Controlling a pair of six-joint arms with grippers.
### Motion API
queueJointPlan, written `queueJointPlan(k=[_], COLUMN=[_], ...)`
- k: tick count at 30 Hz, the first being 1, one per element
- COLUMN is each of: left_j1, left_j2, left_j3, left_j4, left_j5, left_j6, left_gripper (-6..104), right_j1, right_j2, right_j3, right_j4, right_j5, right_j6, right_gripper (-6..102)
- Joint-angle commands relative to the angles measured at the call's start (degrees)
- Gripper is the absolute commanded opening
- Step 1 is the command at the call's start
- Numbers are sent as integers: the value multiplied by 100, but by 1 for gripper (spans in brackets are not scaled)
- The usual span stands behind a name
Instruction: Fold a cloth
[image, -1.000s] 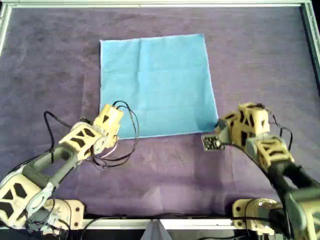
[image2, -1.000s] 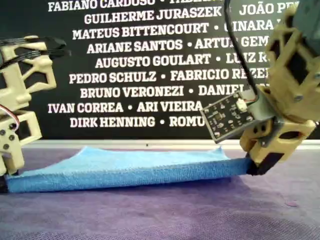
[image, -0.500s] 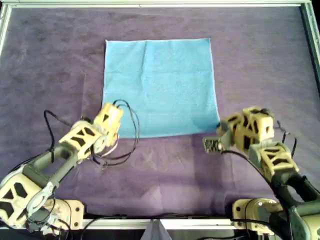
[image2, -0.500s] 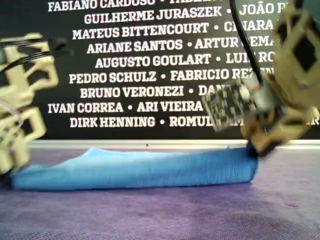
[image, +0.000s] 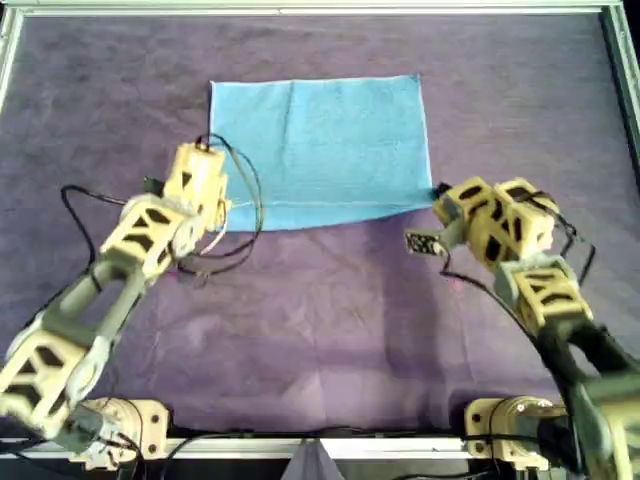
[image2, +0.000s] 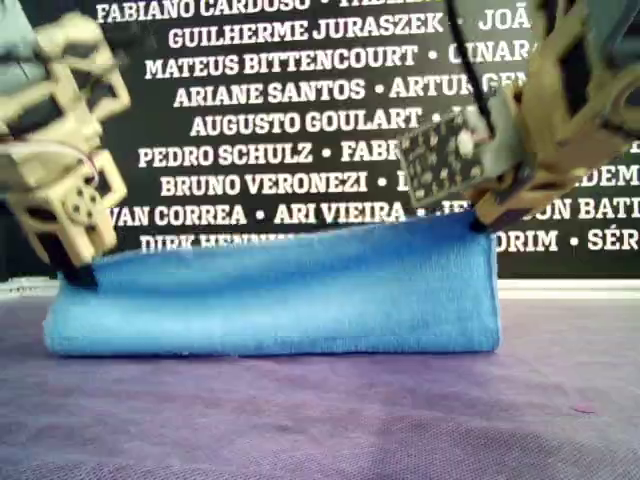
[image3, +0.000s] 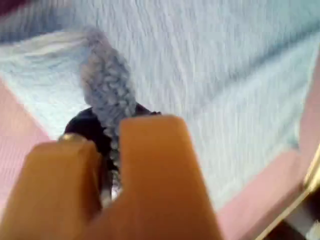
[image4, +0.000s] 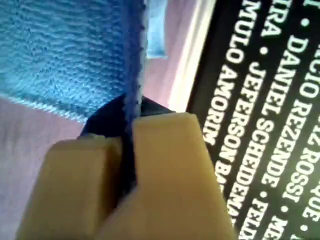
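Overhead view: cloth (image: 318, 140), near edge raised by first gripper (image3: 112, 165) and second gripper (image4: 129, 155), each clamped on a corner. Risk: unequal travel skewing the fold; corner slipping free.

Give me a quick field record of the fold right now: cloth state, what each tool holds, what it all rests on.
cloth: sky-blue cloth, near edge lifted off the surface, far part lying flat
first tool: my first tool shut on a pinched cloth corner
second tool: my second tool shut on the cloth's hemmed edge
lift: both held corners raised, cloth hanging as a curtain in the exterior view
surface: dark purple sheet
fold: not yet laid over
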Motion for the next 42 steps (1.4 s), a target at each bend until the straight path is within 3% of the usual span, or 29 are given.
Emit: queueJointPlan(k=[1, 13, 22, 42], left_j1=[149, 185, 729, 738], left_j2=[-290, -1951, -3577, -5590], left_j3=[-949, -3806, -5818, -8736], left_j4=[-70, -70, -70, -70], left_j5=[9, 18, 26, 26], left_j6=[53, 53, 53, 53], left_gripper=[3, 3, 3, 3], right_j1=[-44, -62, -70, -316], right_j2=[-527, -2953, -4553, -6486], right_j3=[-905, -3516, -5739, -8068], right_j4=[-615, -1406, -1415, -1415], right_j5=[-35, -105, -123, -114], right_j6=[-35, -35, -44, -53], right_gripper=[0, 0, 1, 2])
